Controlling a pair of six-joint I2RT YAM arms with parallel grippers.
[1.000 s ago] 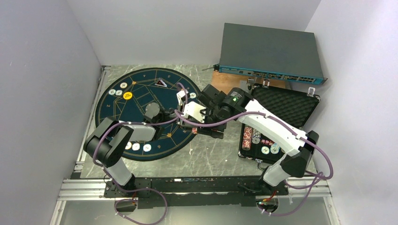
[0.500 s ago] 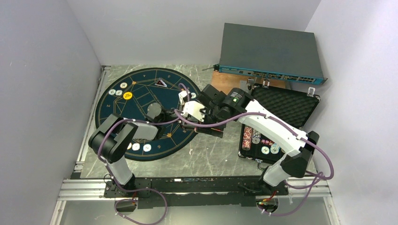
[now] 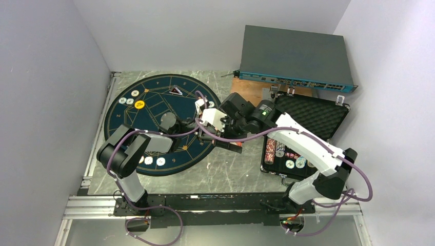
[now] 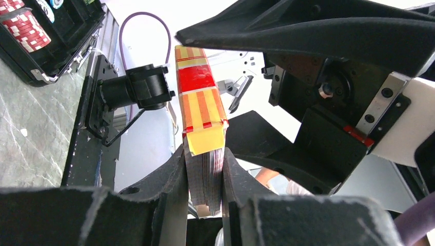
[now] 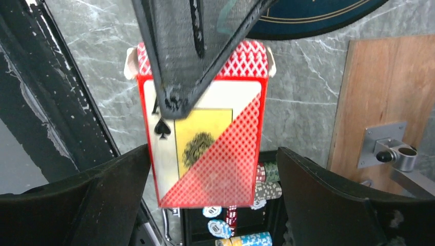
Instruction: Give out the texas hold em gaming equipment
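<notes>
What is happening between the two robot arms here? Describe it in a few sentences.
The left gripper is shut on a red card box, holding it in the air between the navy mat and the open black case. The right gripper faces the box with its fingers spread wide on either side. Some chips lie on the mat; more sit in the case.

Left claw [image 4: 203,169] is clamped narrow while right claw [image 5: 213,161] gapes wide, the two facing closely.
</notes>
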